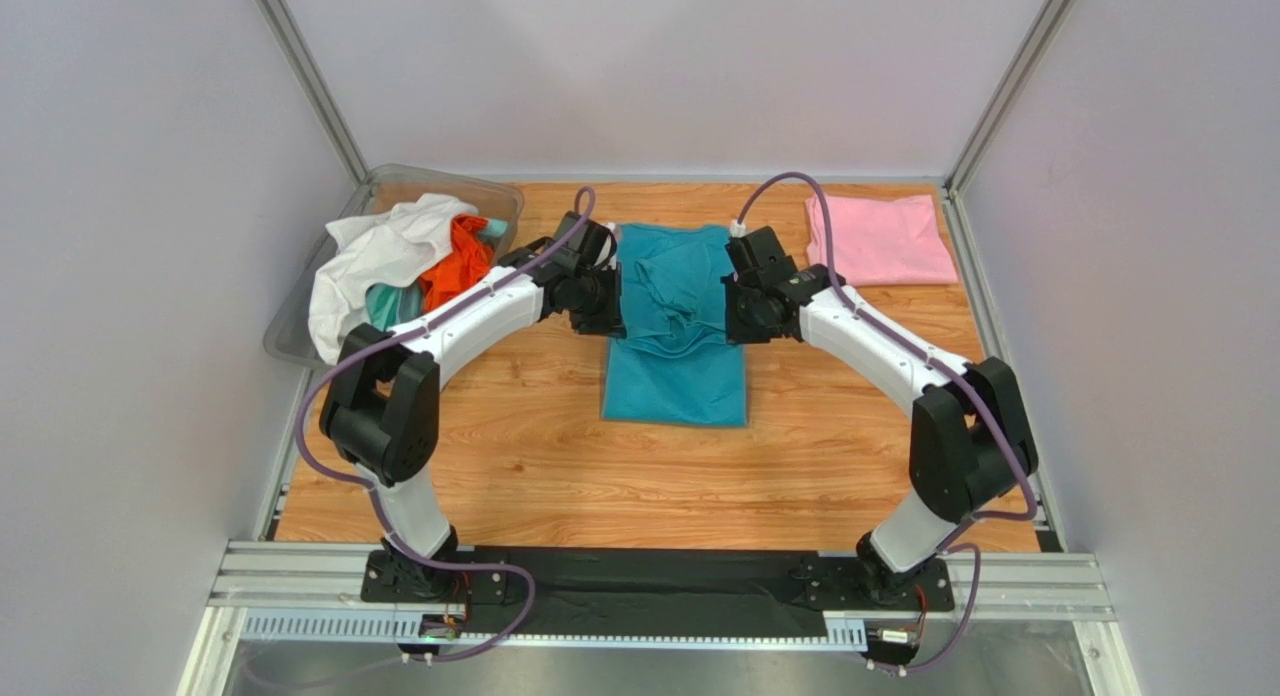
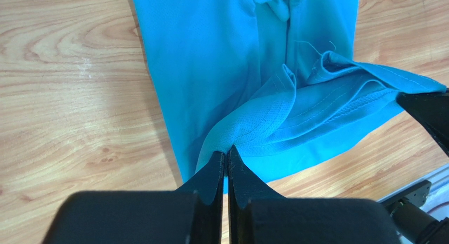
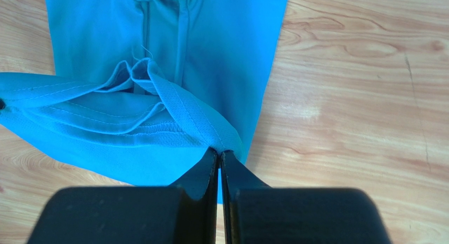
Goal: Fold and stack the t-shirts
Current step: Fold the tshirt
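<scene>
Teal t-shirt (image 1: pixel 676 369): at the middle of the table (image 1: pixel 511 456), far part bunched.
Left gripper (image 2: pixel 226 152): pinched on its 9 o'clock edge — fabric between the fingers.
Right gripper (image 3: pixel 218 151): clamped on its 3 o'clock edge.

- Left gripper (image 2: pixel 227 161), jaws pressed together, pinches a raised hem of the teal shirt (image 2: pixel 211 60).
- The teal shirt lies lengthwise on the wooden table (image 2: pixel 68 97), its lifted fold stretching right.
- Right gripper (image 2: pixel 421 111) shows as a black tip meeting that fold at the right edge.
</scene>
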